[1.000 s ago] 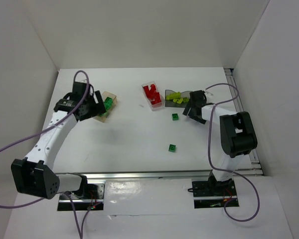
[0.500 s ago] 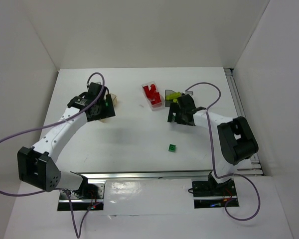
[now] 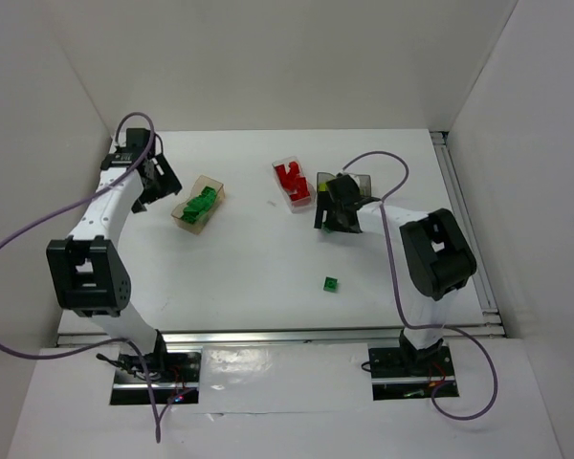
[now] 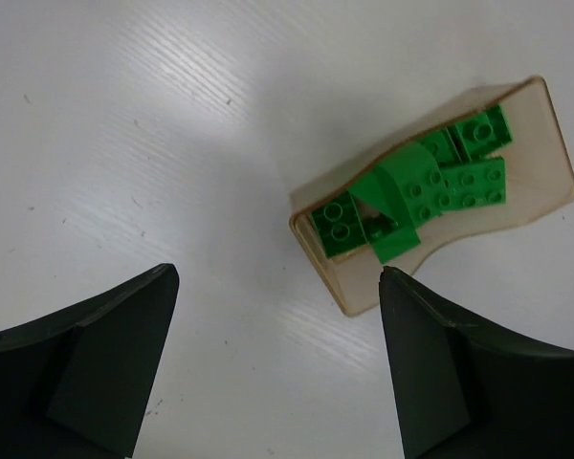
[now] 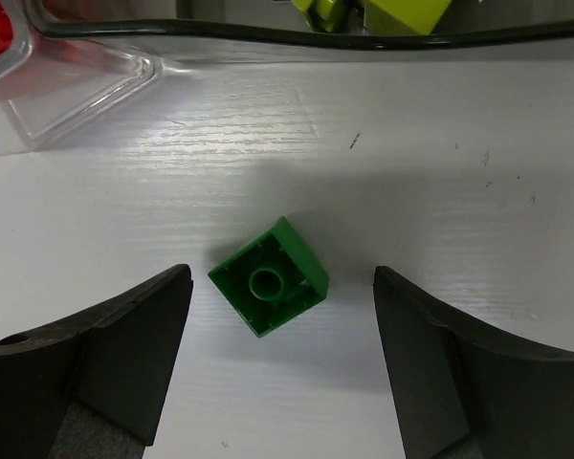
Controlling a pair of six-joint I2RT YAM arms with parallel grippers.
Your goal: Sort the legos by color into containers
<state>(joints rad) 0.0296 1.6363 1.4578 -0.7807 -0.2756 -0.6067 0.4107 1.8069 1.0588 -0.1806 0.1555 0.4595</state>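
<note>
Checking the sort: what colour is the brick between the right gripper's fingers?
Green: the brick shows best in the right wrist view.

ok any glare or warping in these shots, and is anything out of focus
Left wrist: a bright glare patch on the table, and the tan container looks bowed by the lens. Right wrist: the green brick is sharp with a soft shadow; the clear container glints. Top external: even light, only faint shadows.

Bricks (image 4: pixel 416 191) in L box (image 4: pixel 540 191), mid box (image 3: pixel 283 163); loose brick (image 3: pixel 331 283) nearer front
</note>
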